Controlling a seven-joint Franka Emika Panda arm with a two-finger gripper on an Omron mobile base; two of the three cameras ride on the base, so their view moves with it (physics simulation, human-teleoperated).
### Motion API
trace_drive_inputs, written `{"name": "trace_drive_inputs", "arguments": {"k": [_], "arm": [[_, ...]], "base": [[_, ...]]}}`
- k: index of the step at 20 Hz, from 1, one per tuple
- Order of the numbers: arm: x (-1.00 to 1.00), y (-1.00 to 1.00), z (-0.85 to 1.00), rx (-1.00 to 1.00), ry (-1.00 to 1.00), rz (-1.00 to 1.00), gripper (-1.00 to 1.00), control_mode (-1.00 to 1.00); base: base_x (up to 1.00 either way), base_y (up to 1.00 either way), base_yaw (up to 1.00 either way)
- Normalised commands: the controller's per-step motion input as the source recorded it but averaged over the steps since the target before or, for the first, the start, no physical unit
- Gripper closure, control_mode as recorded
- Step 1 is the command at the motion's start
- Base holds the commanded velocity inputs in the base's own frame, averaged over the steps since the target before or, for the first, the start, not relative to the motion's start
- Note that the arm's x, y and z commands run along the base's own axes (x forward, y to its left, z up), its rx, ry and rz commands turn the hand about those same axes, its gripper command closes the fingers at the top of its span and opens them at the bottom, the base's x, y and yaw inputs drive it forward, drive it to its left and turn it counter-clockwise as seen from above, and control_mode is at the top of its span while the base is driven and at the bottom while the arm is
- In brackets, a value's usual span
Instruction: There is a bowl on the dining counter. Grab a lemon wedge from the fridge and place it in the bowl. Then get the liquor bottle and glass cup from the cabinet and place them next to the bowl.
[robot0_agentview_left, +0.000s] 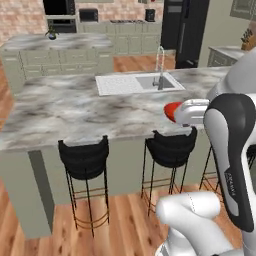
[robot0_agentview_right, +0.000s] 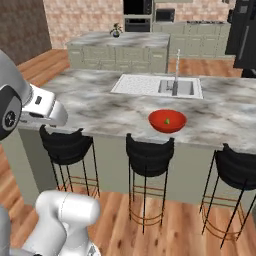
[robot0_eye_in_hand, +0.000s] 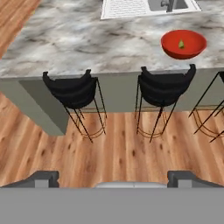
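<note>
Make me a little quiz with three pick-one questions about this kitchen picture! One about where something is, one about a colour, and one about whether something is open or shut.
1. Where is the lemon wedge?
A. On the floor
B. Inside the bowl
C. In the sink

2. What colour is the bowl?
A. Red
B. Blue
C. White

3. How does the gripper stand?
A. Shut on the lemon wedge
B. Shut on a stool
C. Open, holding nothing

Answers:
1. B, since the small yellow-green piece lies in the middle of the bowl on the dining counter.
2. A, since the bowl shows bright red in the right base view and the hand view.
3. C, since in the hand view its two fingertips stand far apart with only floor between them.
</note>
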Motion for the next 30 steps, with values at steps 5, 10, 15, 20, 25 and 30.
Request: {"name": "trace_drive_inputs", "arguments": {"k": [5,10,15,20,25,30], "arm": [[0.00,0.00,0.00,0.00,0.00,0.00,-1.00,1.00],[0.00,0.00,0.00,0.00,0.00,0.00,-1.00,1.00],[0.00,0.00,0.00,0.00,0.00,0.00,-1.00,1.00],[0.00,0.00,0.00,0.00,0.00,0.00,-1.00,1.00],[0.00,0.00,0.00,0.00,0.00,0.00,-1.00,1.00],[0.00,0.00,0.00,0.00,0.00,0.00,-1.00,1.00]], "base": [[-0.42,1.00,0.00],[-0.08,1.00,0.00],[0.00,1.00,-0.02],[0.02,1.00,-0.03],[0.15,1.00,-0.03],[0.43,1.00,-0.05]]}}
